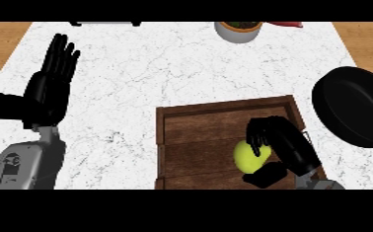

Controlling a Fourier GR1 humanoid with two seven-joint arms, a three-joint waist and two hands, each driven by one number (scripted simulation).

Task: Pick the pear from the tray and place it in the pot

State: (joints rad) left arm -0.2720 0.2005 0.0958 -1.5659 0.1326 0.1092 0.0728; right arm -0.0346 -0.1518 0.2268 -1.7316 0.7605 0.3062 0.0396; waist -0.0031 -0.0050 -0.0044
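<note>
Head view looks steeply down on a white marbled counter (pixel 167 73). A dark wooden tray (pixel 211 127) sits at the lower middle, and the yellow-green pear (pixel 250 158) lies in its right part. The right hand (pixel 280 144) is over the pear, fingers (pixel 256 136) curled across its top and the thumb (pixel 264 175) tucked beneath it, so the hand is clasping the fruit, which is inside the tray. The black pot (pixel 348 105) stands just beside the tray's right edge. The left hand (pixel 50 85) rests at the left side, fingers straight and pointing up, holding nothing. A grey plant pot stands at the counter's far edge.
</note>
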